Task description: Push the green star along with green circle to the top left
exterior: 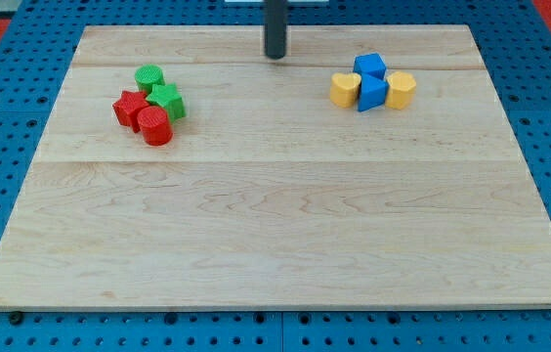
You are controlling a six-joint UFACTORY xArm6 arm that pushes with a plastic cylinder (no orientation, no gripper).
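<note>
Camera view shows you my tip (275,56) standing near the top edge of the wooden board (275,225), about midway across, touching no block. It is a bare rod, with no jaws to open or close, so nothing is held.

The green star (167,100) and the green circle (148,76) lie well to the view's left of my tip and a little lower. They sit in a tight cluster: the circle towards the top, the star just below and to its right, a red star (129,107) to the left and a red cylinder (155,126) at the bottom, all seemingly touching. To the view's right of my tip, well apart, sits another group: two blue blocks (370,80), shapes hard to make out, flanked by two yellow blocks (345,89).

You are, I judge, at the approach step; no push has begun. The next move calls for bringing my tip round to the lower right of the green star, then pushing up and left so star and circle travel together. The red blocks crowd that side, so watch that they are not dragged along.

The board is pale, smooth wood lying on a blue perforated base (2,196).
</note>
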